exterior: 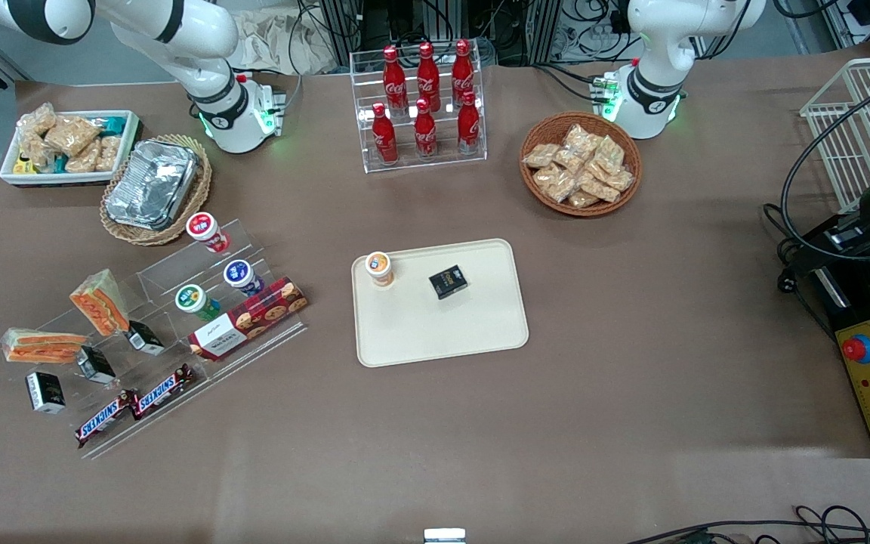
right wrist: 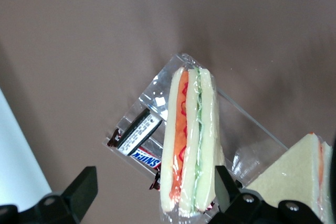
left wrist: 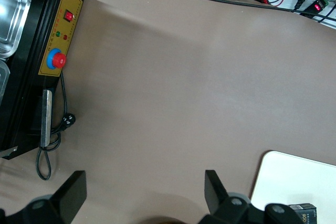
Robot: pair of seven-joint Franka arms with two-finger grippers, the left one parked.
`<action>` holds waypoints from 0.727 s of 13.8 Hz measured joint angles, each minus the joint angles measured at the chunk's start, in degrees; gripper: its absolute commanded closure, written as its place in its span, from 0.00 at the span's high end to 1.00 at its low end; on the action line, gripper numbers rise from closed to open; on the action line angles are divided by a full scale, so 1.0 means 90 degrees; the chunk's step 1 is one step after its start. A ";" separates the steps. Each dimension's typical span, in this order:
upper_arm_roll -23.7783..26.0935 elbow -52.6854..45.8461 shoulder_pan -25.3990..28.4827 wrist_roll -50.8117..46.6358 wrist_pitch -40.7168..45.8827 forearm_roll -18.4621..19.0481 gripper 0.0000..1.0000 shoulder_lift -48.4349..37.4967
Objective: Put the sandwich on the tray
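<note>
The sandwich (right wrist: 190,140), clear-wrapped with pale bread and orange-red and green stripes, stands on edge on a clear acrylic stand. My right gripper (right wrist: 154,187) hangs above it, open and empty, with the sandwich close to one finger (right wrist: 227,190). The gripper itself just shows at the left edge of the front view. In the front view the sandwich (exterior: 42,346) lies at the working arm's end of the table. The second sandwich (exterior: 99,302) leans just beside it and also shows in the right wrist view (right wrist: 294,174). The cream tray (exterior: 442,332) lies mid-table, holding a small cup (exterior: 379,267) and a black box (exterior: 448,281).
The clear stand (exterior: 178,317) also holds Snickers bars (exterior: 133,404), a biscuit box (exterior: 248,317), round cups and small black boxes (exterior: 46,391). A foil tray in a basket (exterior: 152,185), a white snack bin (exterior: 69,147), a cola rack (exterior: 424,106) and a snack basket (exterior: 580,162) stand farther back.
</note>
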State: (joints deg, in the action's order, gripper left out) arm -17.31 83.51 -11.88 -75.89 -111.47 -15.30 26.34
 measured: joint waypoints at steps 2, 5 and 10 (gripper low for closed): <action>0.0010 0.0000 0.0000 -0.0055 0.0001 -0.0071 0.99 0.0084; 0.0024 0.0000 0.0007 -0.0060 0.0007 -0.0191 0.99 0.0190; 0.0075 0.0002 0.0070 -0.0087 0.0224 -0.0196 0.99 0.0344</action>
State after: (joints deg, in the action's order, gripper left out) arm -16.63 83.52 -11.25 -76.67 -109.45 -17.07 29.44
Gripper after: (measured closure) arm 0.013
